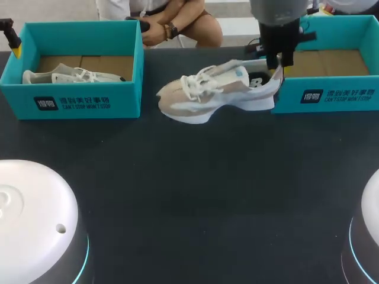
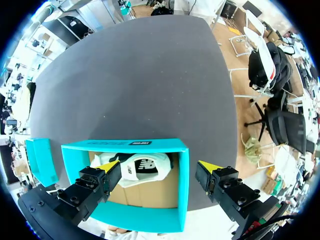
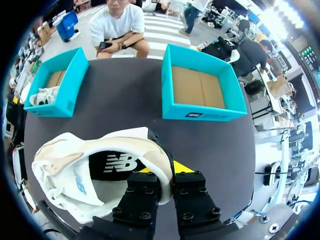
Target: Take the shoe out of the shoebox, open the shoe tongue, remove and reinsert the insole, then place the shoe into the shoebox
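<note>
— Closest to the camera sit the two white arm bases (image 1: pixel 32 219), with dark tabletop (image 1: pixel 195 195) stretching away from them. Where is the shoe?

— Farther back, right of the middle. The shoe (image 1: pixel 219 92) hangs with its toe to the left and its heel just beside the left wall of the right shoebox (image 1: pixel 325 97). That box shows only its cardboard floor, so the shoe is already out.

— How is it held?

— The right gripper (image 1: pixel 277 65) comes down on the heel and is clamped on the collar there, one finger inside the shoe and one outside. The sole hangs well clear of the tabletop.

— Why the heel?

— My guess is that it steadies the shoe while leaving the laces, the tongue and most of the opening uncovered. Those are the parts the next steps need, namely opening the tongue and pulling out the insole.

— What about the other arm?

— The left gripper (image 2: pixel 159 167) hangs at the far left over the left shoebox (image 2: pixel 140 220). Its fingers are wide apart and hold nothing. A second shoe (image 2: pixel 142 170) lies in that box beneath it. The gripper is well apart from the held shoe, so it would have to cross over before it could work on the tongue.
</note>
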Controlling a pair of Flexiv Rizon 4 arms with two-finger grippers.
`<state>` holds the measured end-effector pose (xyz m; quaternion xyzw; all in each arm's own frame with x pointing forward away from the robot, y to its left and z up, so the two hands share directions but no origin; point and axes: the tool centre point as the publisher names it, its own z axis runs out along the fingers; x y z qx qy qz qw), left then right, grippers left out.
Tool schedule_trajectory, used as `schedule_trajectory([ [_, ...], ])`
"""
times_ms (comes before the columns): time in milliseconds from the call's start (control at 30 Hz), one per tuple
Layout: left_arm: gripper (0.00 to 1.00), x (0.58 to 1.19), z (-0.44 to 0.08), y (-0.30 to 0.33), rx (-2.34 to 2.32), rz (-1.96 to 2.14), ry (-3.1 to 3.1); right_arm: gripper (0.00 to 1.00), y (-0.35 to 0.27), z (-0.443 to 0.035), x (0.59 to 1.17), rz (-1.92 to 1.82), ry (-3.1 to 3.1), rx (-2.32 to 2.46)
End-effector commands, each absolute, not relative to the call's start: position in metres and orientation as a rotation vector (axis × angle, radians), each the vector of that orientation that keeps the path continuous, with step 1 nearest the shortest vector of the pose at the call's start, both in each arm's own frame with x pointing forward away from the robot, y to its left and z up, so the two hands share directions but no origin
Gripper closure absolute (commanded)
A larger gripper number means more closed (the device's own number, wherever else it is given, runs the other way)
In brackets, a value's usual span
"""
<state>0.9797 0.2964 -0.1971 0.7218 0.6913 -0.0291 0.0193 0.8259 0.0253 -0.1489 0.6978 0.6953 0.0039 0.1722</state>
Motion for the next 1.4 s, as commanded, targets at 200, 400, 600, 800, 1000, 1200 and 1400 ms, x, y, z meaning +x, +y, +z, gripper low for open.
schedule_trajectory([
  [200,0.0,0.978,-0.197,0.296,2.241,-0.084,2.145,1.0,0.023,-0.149,0.825,0.028,1.975,1.981],
  [400,0.0,0.978,-0.197,0.296,2.241,-0.084,2.145,1.0,0.023,-0.149,0.825,0.028,1.975,1.981],
  [600,0.0,0.978,-0.197,0.296,2.241,-0.084,2.145,1.0,0.042,-0.167,0.798,-0.03,2.02,1.974],
  [800,0.0,0.978,-0.197,0.296,2.241,-0.084,2.145,1.0,0.058,-0.181,0.757,-0.051,2.002,1.989],
  [1000,0.0,0.978,-0.197,0.296,2.241,-0.084,2.145,1.0,0.074,-0.196,0.725,-0.099,1.986,1.983],
  [1200,0.0,0.978,-0.197,0.296,2.241,-0.084,2.145,1.0,0.094,-0.224,0.706,-0.103,1.987,1.991],
  [1400,0.0,0.978,-0.197,0.296,2.241,-0.084,2.145,1.0,0.11,-0.254,0.699,-0.108,2.014,2.003],
])
